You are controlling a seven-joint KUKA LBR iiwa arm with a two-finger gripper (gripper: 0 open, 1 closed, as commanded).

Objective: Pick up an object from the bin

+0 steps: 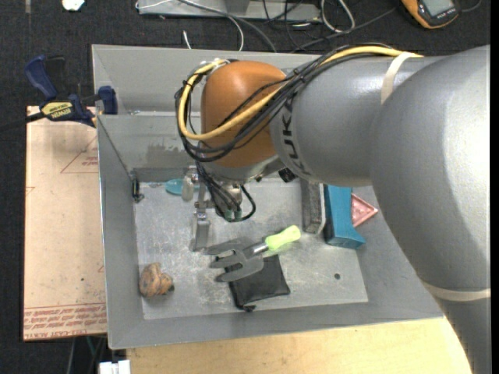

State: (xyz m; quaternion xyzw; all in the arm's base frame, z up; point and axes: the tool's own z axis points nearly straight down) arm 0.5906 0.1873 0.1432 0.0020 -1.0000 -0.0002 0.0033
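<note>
Above bin (117,209) centre, gripper (201,236) pointing down, near green-handled fork (249,254).

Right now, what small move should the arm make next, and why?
Probably a short sideways shift over the fork-like tool with the yellow-green handle: the gripper hangs just left of its grey head, over bare bin floor, and nothing else lies as near.

Bare bin floor (168,236) between stone (156,280), fork (234,260)

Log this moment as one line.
gripper: above bare floor, bin middle | nearest: green-handled fork, just below in view | grasp: none seen
</note>
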